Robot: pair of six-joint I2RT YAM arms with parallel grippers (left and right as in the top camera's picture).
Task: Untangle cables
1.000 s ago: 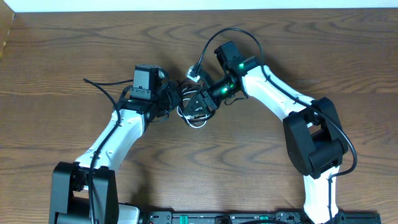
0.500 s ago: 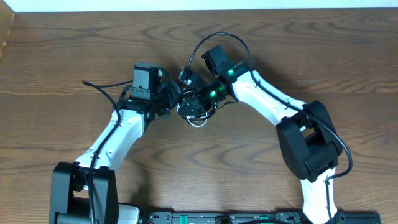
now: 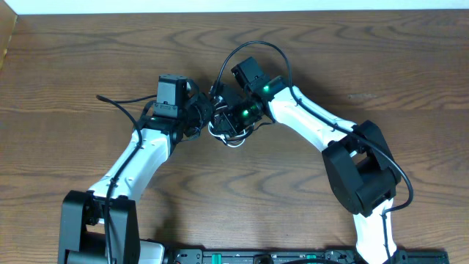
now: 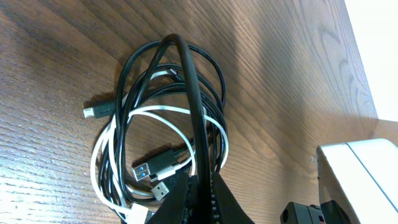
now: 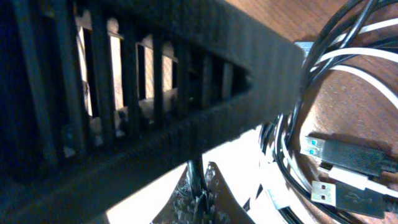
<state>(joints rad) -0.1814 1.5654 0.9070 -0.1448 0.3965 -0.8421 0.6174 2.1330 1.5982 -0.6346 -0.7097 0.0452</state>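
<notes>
robot lab: arms [image 3: 139, 165] on wooden table [image 3: 73, 73]

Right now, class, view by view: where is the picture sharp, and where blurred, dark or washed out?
Overhead: evenly lit, sharp throughout. Left wrist: black cable and white cable crisp, top-right corner washed out. Right wrist: near foreground dark and blurred, a blown-out patch below, plugs fairly sharp.

Dark wood-grain table [image 3: 66, 66] under even light, white strip [image 3: 293, 4] along its far edge.
</notes>
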